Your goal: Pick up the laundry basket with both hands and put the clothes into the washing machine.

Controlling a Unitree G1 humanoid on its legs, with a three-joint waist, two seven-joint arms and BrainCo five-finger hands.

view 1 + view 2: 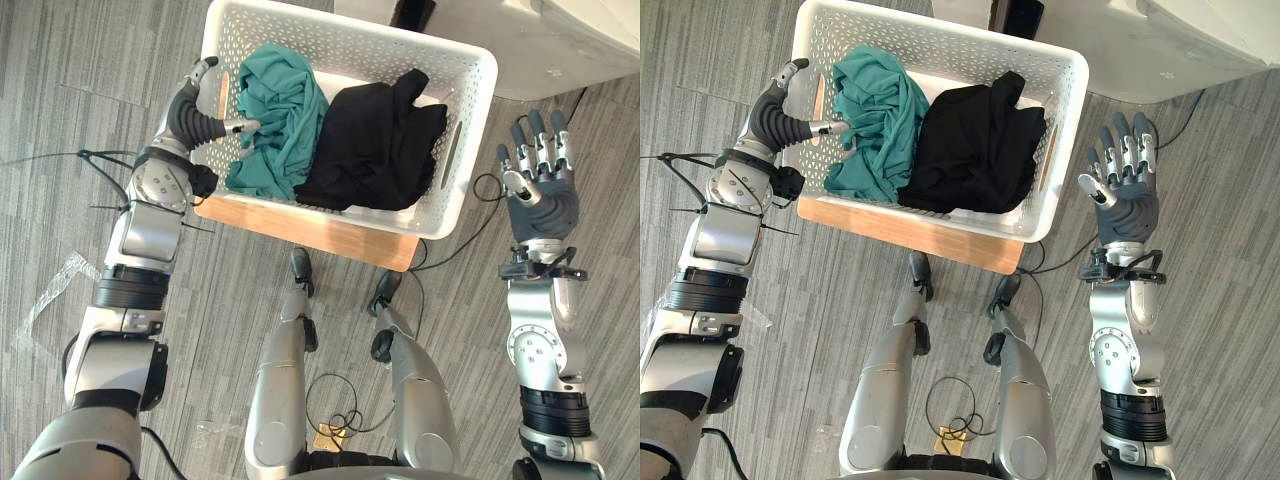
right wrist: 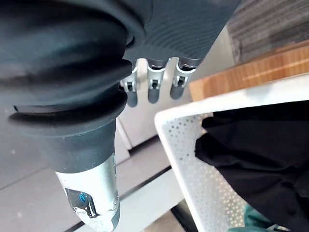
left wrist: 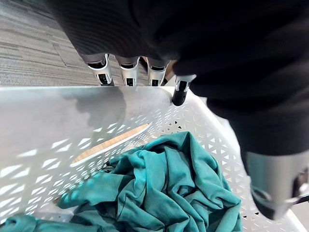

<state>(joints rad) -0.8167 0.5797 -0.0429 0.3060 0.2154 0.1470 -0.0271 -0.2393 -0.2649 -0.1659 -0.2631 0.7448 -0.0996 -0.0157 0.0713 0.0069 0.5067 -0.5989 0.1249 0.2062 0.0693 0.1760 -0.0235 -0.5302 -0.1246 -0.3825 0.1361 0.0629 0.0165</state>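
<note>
A white perforated laundry basket (image 1: 470,150) stands on a low wooden board (image 1: 320,235). Inside lie a teal garment (image 1: 280,120) on the left and a black garment (image 1: 375,145) on the right. My left hand (image 1: 190,115) straddles the basket's left rim. Its fingers (image 3: 128,72) reach down outside the wall (image 3: 58,116) and its thumb points inside, over the teal garment (image 3: 164,188). My right hand (image 1: 545,190) is open with spread fingers, held beside the basket's right end and apart from it. The right wrist view shows the basket's corner (image 2: 193,164) and the black garment (image 2: 260,154).
A white appliance (image 1: 560,40) stands at the back right, beyond the basket. A dark object (image 1: 412,12) sits by the basket's far rim. Grey plank floor surrounds the wooden board on the left, right and front.
</note>
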